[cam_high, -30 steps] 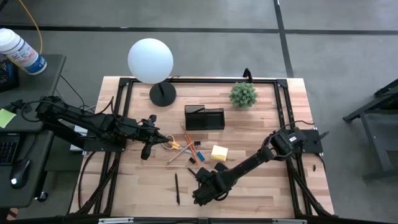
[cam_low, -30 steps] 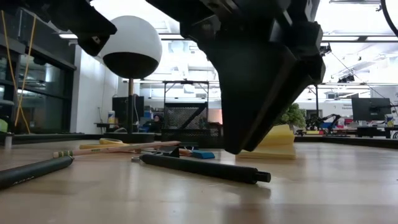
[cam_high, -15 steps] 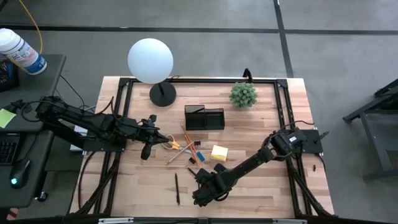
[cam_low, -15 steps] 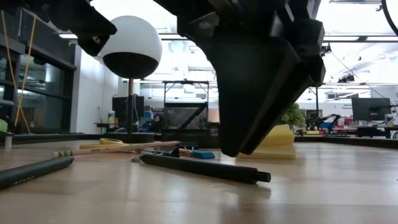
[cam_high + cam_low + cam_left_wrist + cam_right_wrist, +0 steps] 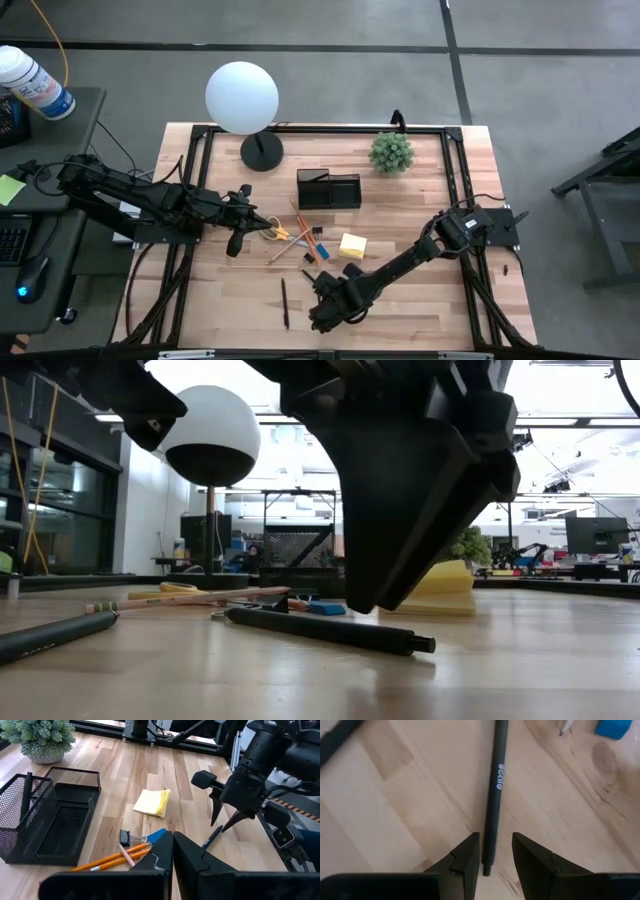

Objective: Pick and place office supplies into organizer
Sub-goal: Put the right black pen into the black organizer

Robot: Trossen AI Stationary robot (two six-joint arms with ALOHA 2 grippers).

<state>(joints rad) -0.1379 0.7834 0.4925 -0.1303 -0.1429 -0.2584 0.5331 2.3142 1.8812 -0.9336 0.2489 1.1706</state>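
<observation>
My right gripper point(image 5: 492, 857) is open and points steeply down over a black pen point(image 5: 495, 785) lying flat on the table's near middle. Its fingertips stand on either side of the pen's end, just above it point(image 5: 372, 603), without touching. My left gripper point(image 5: 173, 854) is shut and empty, held above the table at the left near the yellow-handled scissors point(image 5: 278, 232). The black mesh organizer point(image 5: 328, 190) stands behind the pile. Orange pencils point(image 5: 117, 861), a blue eraser point(image 5: 157, 835), a black clip point(image 5: 125, 839) and a yellow sticky pad point(image 5: 152, 802) lie on the table.
A second black pen point(image 5: 285, 303) lies nearer the front edge, left of my right gripper. A white globe lamp point(image 5: 242, 97) stands at the far left and a green plant point(image 5: 391, 152) at the far right. A black frame rims the table.
</observation>
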